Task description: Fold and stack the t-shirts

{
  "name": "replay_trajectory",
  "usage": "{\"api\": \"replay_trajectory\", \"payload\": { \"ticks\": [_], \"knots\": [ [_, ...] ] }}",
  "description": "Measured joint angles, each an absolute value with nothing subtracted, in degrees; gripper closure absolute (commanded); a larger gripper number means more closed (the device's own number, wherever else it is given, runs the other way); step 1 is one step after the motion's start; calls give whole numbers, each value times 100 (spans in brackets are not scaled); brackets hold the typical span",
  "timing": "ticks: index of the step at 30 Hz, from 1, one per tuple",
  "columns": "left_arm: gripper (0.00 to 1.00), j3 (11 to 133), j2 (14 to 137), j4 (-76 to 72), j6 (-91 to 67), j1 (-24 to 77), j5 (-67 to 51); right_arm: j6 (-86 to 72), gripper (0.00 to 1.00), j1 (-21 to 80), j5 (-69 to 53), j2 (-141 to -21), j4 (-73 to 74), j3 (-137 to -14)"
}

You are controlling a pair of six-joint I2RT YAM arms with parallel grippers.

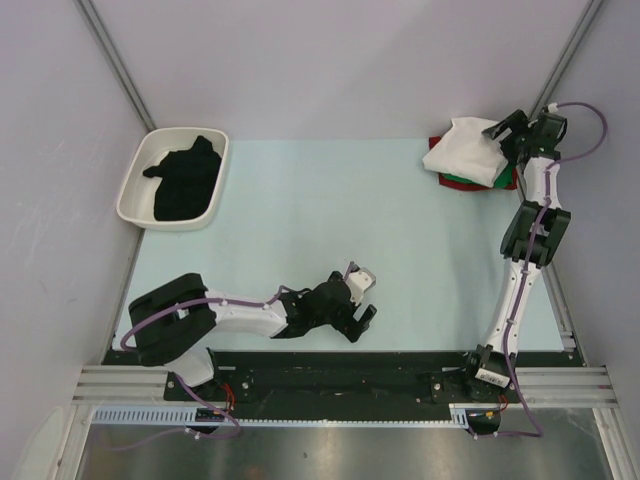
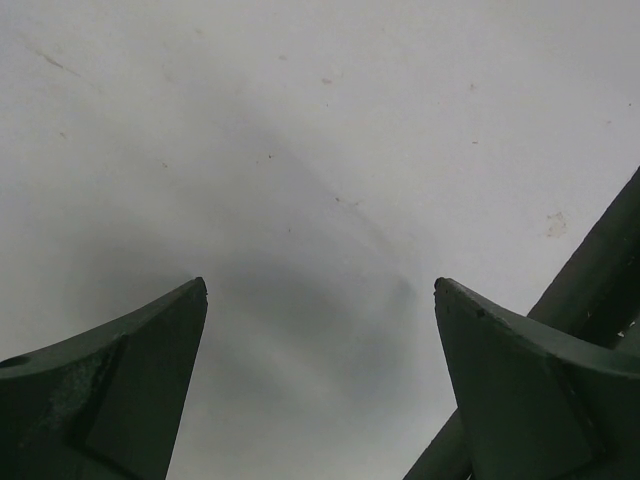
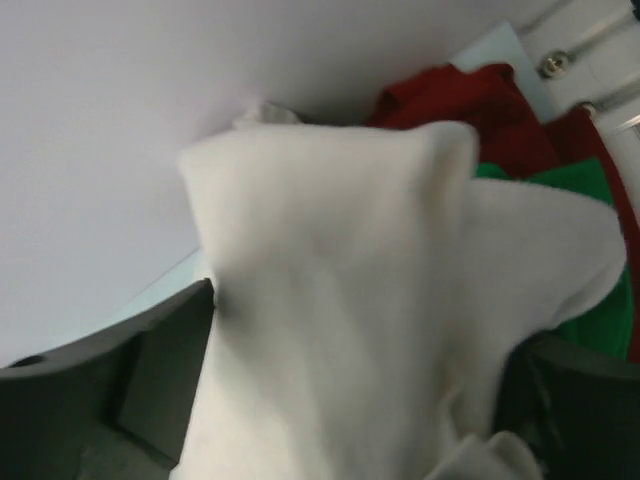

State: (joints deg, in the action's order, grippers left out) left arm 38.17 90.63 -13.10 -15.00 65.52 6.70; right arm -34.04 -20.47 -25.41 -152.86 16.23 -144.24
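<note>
Right end effector (image 1: 497,140) astride white t-shirt (image 1: 462,152)

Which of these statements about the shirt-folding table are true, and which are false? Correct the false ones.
1. The black t-shirt lies in the white tray. True.
2. The white t-shirt lies underneath the green one. False: it lies on top of the green t-shirt and the red t-shirt.
3. The left hand holds a shirt. False: it is open and empty above the bare table.
4. The right hand is at the white t-shirt, with cloth between its fingers. True.
</note>
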Motion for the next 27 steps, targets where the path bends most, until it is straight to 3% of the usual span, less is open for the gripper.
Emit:
{"api": "replay_trajectory", "payload": {
  "ticks": [8, 14, 18, 27],
  "knots": [
    [0, 3839, 9133, -1275, -1505, 6552, 668, -3105, 0, -1885, -1804, -15589, 2163, -14901],
    [0, 3826, 9124, -1280, -1562, 6558, 663, -2709, 0, -1660, -1096, -15179, 2515, -15065],
    [0, 3717, 8818, -1267, -1658, 6593, 659, -2359, 0, -1463, -631, -14468, 2816, -14999],
    [0, 3889, 7891, -845, -1664, 6611, 687, -1837, 0, -906, 980, -11876, 2867, -13469]
  ]
}}
